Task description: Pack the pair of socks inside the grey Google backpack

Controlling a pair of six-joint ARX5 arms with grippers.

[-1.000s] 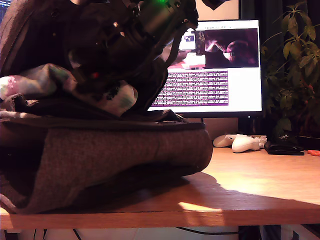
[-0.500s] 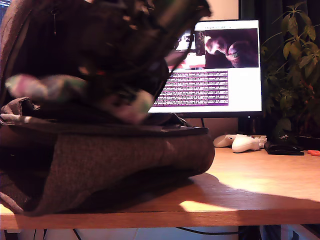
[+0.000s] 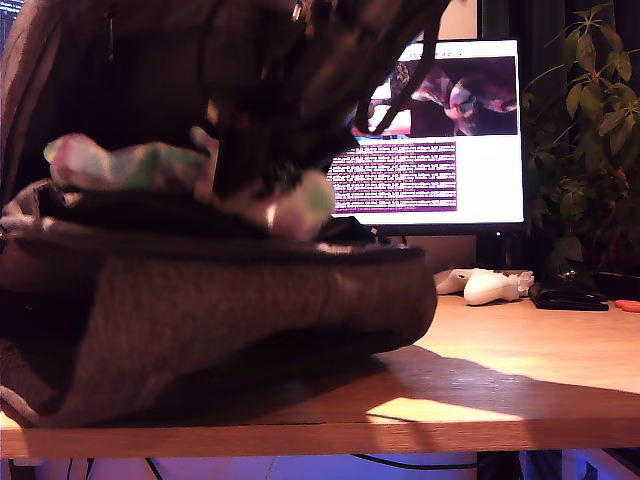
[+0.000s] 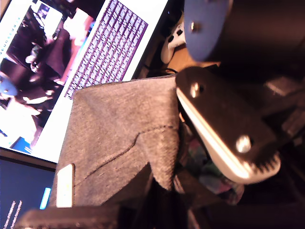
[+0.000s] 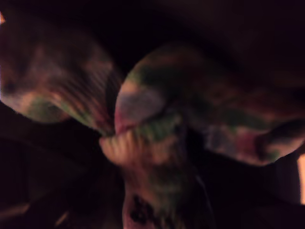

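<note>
socks: the pair of socks (image 3: pixel 190 180) hangs from my second gripper in the open mouth of the grey Google backpack (image 3: pixel 230 320), both ends hanging free behind the front rim; not yet inside.
second end effector: my second gripper's view is filled by the sock bundle (image 5: pixel 157 138), blurred and dark; jaws not visible, but holding the socks.
first end effector: my first gripper (image 4: pixel 224 138) sits at the backpack's flap (image 4: pixel 119 143), by the logo patch (image 4: pixel 64 186); flap edge against one finger, grasp unclear.
step: insertion, socks at the opening.
next: push the bundle down past the rim, keep the flap lifted.
tabletop: the tabletop (image 3: pixel 520 370) carries the backpack; white controllers (image 3: pixel 480 285) beyond it, near the monitor.
</note>
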